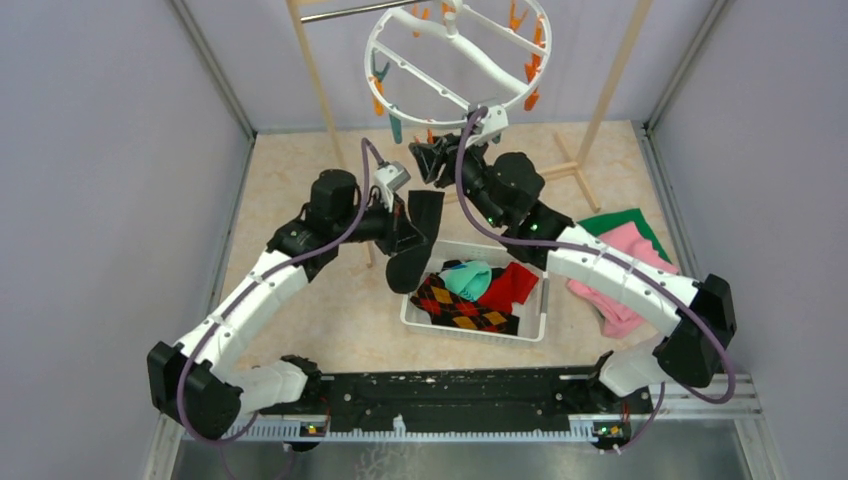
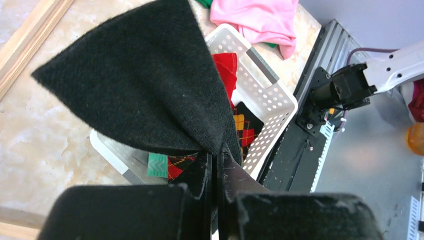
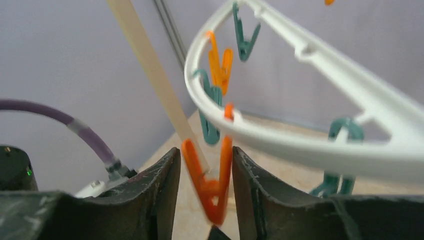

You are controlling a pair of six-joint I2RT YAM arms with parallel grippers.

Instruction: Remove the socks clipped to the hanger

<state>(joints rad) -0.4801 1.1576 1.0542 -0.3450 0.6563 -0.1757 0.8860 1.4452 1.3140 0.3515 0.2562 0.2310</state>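
White basket [image 1: 527, 326] on the table [image 1: 300, 180] at centre holding argyle, teal and red socks [image 1: 470, 290], left claw [image 2: 216, 152] clenched on a black sock [image 2: 145, 80] over its left corner, right claw [image 3: 206, 152] flanking an orange clip [image 3: 212, 192], grip unclear, white hanger [image 3: 300, 145] top centre.
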